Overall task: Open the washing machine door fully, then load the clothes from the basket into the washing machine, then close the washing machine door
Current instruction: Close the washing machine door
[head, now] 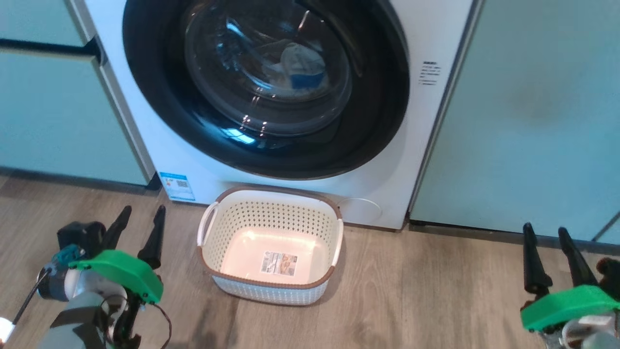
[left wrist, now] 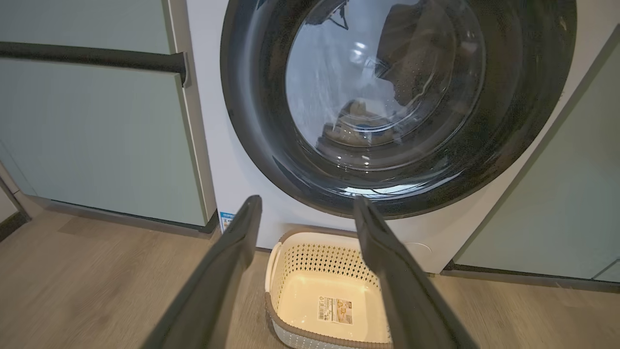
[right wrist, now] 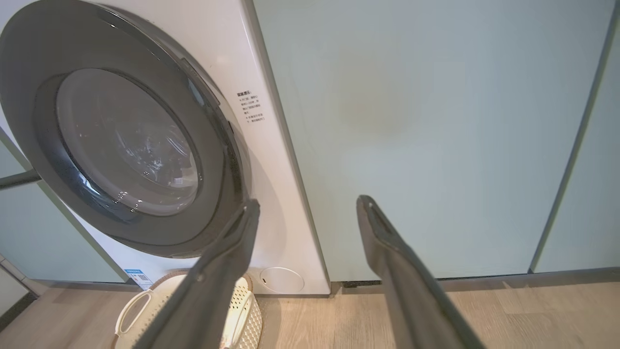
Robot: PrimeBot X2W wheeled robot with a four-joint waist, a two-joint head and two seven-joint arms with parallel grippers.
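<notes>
head view looks down on the white washing machine (head: 436, 145), which stands between pale green cabinets (head: 533, 121) on a grey-brown wooden floor (head: 411, 300). its round door (head: 160, 106), with a wide glossy black rim and a bulging glass middle, sits shut against the front of the machine. the right wrist view shows the same door from the side, its rim lying close against the white panel.

the basket (head: 271, 218) stands upright on the floor just in front of the machine, below the door's lower edge. it has a brown rim and a white handle on each short side. it is empty, with a paper label (head: 279, 263) stuck to its bottom.

the left gripper (head: 144, 209) hovers at the lower left, beside the basket's left handle but apart from it. its two dark fingers are spread wide and hold nothing. the right gripper (head: 545, 228) is at the lower right, well apart from the basket and in front of the right-hand cabinet, its fingers likewise spread and empty.

the clothes (head: 300, 65) lie inside the drum, seen through the glass as a pale heap with a bright blue patch. a small blue sticker (head: 177, 186) sits at the machine's lower left corner.
</notes>
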